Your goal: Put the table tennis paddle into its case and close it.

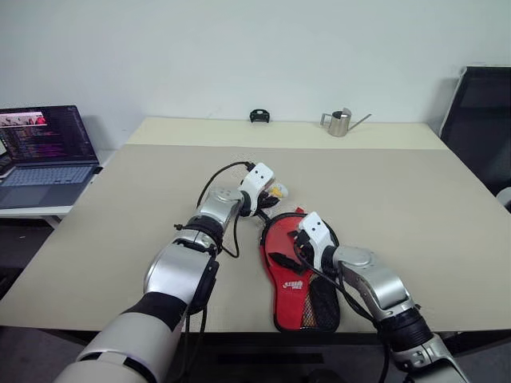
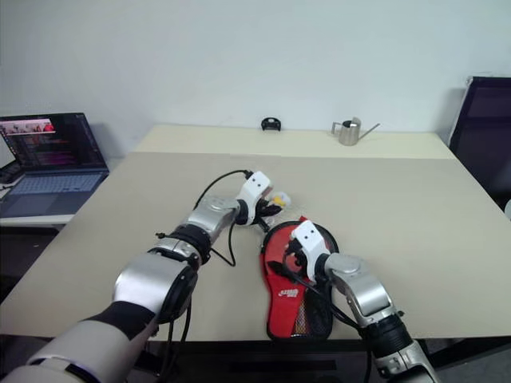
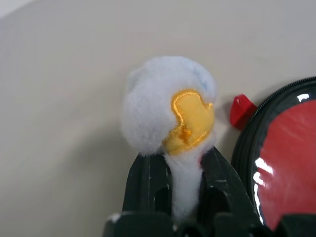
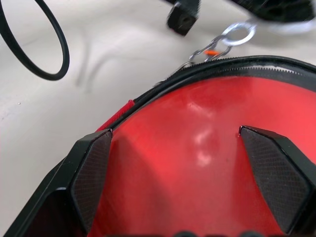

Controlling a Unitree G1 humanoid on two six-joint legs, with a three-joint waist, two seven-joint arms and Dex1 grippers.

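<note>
Evidently the closing step is in hand: the paddle (image 4: pixel 197 163) lies inside the case (image 1: pixel 299 279) near the table's (image 1: pixel 415 215) front edge. The left tool (image 3: pixel 185 173) is clamped on a fluffy zip charm (image 3: pixel 170 113); the right tool (image 4: pixel 192 177) is spread wide over the paddle's face. Next, a steady pull around the rim is called for.

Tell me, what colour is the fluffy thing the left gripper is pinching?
The fluffy charm is white with a yellow-orange patch, clearest in the left wrist view.

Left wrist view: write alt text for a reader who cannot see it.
The left gripper is shut on a white fluffy charm with a yellow embroidered patch, held just above the beige table. Beside it lies the case, its black zipped edge curving around the paddle's glossy red face, with a small red tab near the rim.
</note>
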